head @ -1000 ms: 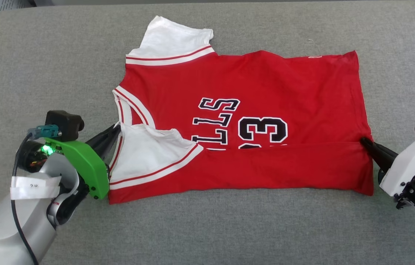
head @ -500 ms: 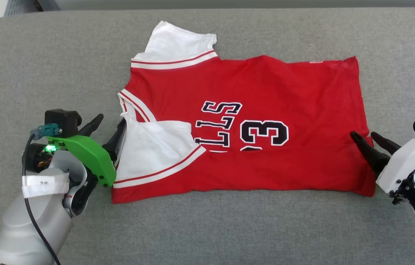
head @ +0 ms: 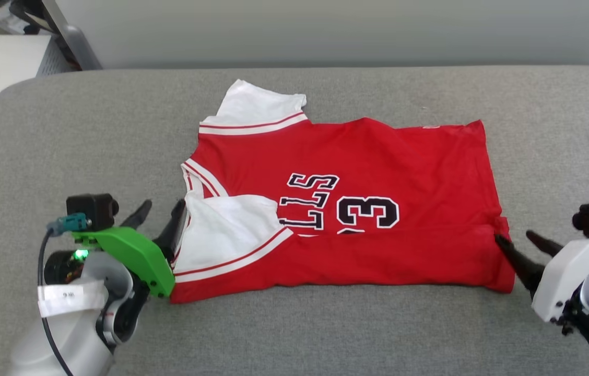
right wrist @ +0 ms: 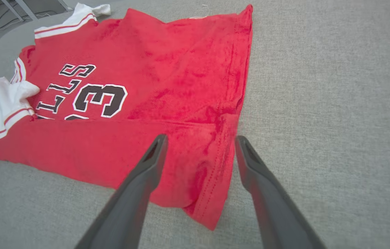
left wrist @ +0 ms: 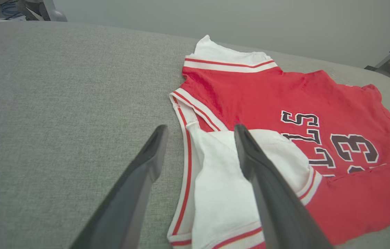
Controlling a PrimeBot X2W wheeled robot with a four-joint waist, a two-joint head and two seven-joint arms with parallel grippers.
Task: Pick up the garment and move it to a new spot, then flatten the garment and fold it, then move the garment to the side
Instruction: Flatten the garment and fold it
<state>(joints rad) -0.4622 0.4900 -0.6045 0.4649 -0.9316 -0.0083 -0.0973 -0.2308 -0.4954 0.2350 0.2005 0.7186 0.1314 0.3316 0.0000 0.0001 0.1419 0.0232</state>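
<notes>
On the grey padded surface (head: 326,334) the garment (head: 357,172) lies spread out, with its collar toward the robot's left and its hem toward the right. Its long edge nearest to the robot is folded up over the front, and this strip hides the lower part of the black letters and of the number 23. The near white sleeve (head: 226,230) is turned in onto the red front, while the far white sleeve (head: 258,107) sticks out flat at the far edge. At the collar end of the garment, the left gripper (head: 161,209) has its fingers spread apart and holds nothing: one finger is over the turned-in sleeve, the other over bare surface just beside the collar trim. At the hem end, the right gripper (head: 515,237) is also spread and empty, one finger over the folded strip, the other just beside the hem. Whether the fingertips touch the cloth, I cannot tell.
</notes>
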